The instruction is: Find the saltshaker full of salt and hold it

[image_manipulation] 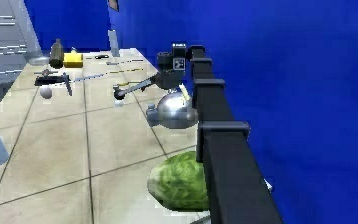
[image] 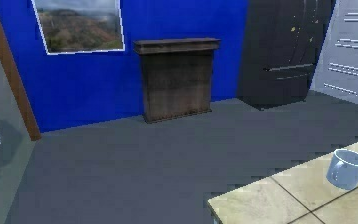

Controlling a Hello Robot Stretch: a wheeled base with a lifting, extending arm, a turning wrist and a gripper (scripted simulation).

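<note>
Sitting on the tiled tabletop (image_manipulation: pixel 57 150), off toward the arm side view's left from my fingers (image_manipulation: pixel 134 88), a small pale rounded thing (image_manipulation: pixel 45 92) is showing; I cannot tell what it is. I am holding my fingers low over the tiles, and I cannot tell whether they are spread, pressed together or gripping anything. A shiny metal pot (image_manipulation: pixel 172 112) is resting beside my arm (image_manipulation: pixel 222 140), a lettuce (image_manipulation: pixel 182 182) nearer, a dark bottle (image_manipulation: pixel 57 52) farther out.
</note>
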